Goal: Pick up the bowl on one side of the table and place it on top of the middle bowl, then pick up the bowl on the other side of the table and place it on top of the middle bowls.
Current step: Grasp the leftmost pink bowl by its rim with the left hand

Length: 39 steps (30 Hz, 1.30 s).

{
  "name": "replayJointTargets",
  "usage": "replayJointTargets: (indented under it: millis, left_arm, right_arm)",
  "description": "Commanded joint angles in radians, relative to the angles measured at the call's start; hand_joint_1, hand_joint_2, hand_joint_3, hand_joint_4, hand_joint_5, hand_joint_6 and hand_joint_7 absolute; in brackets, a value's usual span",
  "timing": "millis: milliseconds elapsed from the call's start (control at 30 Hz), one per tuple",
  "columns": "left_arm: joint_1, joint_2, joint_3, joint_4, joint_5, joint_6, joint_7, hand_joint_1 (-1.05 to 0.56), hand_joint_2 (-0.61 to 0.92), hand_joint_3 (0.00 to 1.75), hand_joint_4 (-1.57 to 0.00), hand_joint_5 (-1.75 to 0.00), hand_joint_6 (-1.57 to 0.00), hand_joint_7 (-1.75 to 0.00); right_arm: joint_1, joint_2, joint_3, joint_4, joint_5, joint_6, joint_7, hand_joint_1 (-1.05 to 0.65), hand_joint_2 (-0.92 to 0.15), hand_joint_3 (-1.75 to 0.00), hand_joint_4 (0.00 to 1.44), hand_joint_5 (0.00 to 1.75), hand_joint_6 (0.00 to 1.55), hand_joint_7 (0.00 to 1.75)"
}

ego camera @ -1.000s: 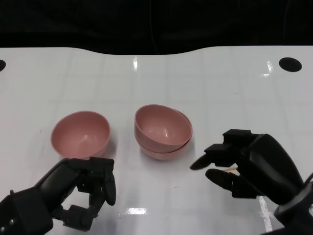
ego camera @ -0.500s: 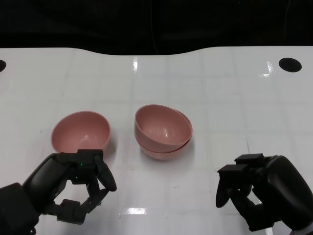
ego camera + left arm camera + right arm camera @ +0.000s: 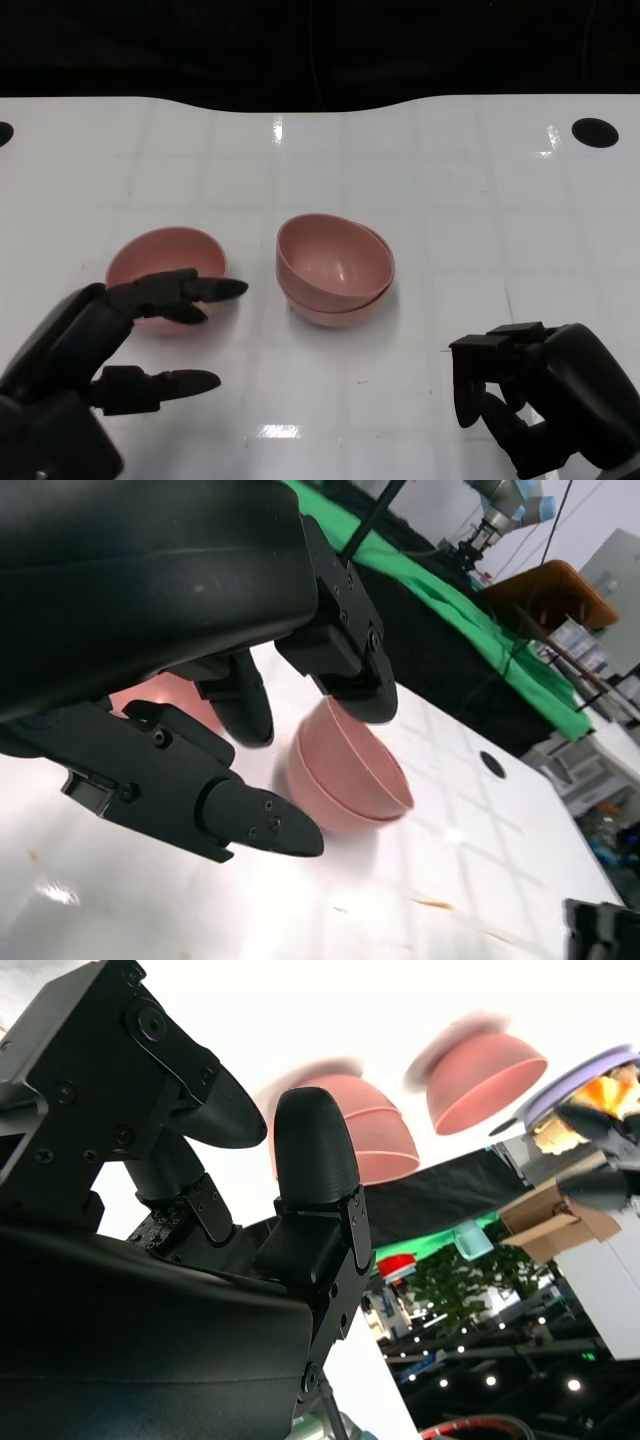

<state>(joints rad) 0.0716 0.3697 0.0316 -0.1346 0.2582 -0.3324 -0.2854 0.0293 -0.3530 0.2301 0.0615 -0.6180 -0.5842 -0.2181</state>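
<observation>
Table (image 3: 450, 180) bears stacked middle bowls (image 3: 335, 268), single bowl (image 3: 160, 270) beside them.

A robotics lab: a robot arm (image 3: 505, 505) stands beyond a green-draped bench (image 3: 470, 610)

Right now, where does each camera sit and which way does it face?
Head view: up on the robot, looking down at the table; left hand and right hand show.
Left wrist view: behind the left hand, facing the stacked bowls.
Right wrist view: behind the right hand, turned over.
All share the stacked bowls.
</observation>
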Motion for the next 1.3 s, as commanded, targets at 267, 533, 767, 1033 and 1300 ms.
replayJointTargets:
  millis: [267,533,767,1033,1300]
  left_arm:
    - [-0.079,0.052,-0.038,-0.117,0.374,0.163,0.104,-0.54,0.91,0.04,-0.23,-0.65,-0.41,0.00]
    - [-0.183,0.070,-0.133,-0.040,0.577,0.248,0.122,-0.60,0.90,0.00,-0.28,-0.57,-0.40,0.00]
    - [-0.257,0.094,-0.214,0.052,0.650,0.293,0.085,-0.61,0.89,0.00,-0.31,-0.52,-0.41,-0.01]
    - [-0.301,0.093,-0.287,0.116,0.715,0.369,0.050,-0.64,0.89,0.00,-0.40,-0.37,-0.42,0.00]
    - [-0.327,0.098,-0.330,0.158,0.731,0.432,0.019,-0.66,0.89,0.00,-0.48,-0.21,-0.40,0.00]
  right_arm:
    - [0.018,-0.001,-0.010,-0.024,0.007,0.039,0.027,-0.08,-0.11,-1.65,0.99,1.75,0.83,1.62]
    - [0.034,0.001,-0.007,-0.031,0.017,0.029,0.030,-0.07,-0.12,-1.64,0.99,1.75,0.84,1.60]
    - [0.055,0.007,-0.009,-0.061,0.025,0.036,0.041,-0.04,-0.12,-1.64,0.99,1.75,0.85,1.58]
    - [0.052,0.010,-0.012,-0.061,0.015,0.036,0.041,-0.04,-0.12,-1.64,0.99,1.75,0.86,1.58]
    - [0.046,0.010,-0.013,-0.058,0.017,0.034,0.042,-0.06,-0.13,-1.64,0.98,1.75,0.85,1.57]
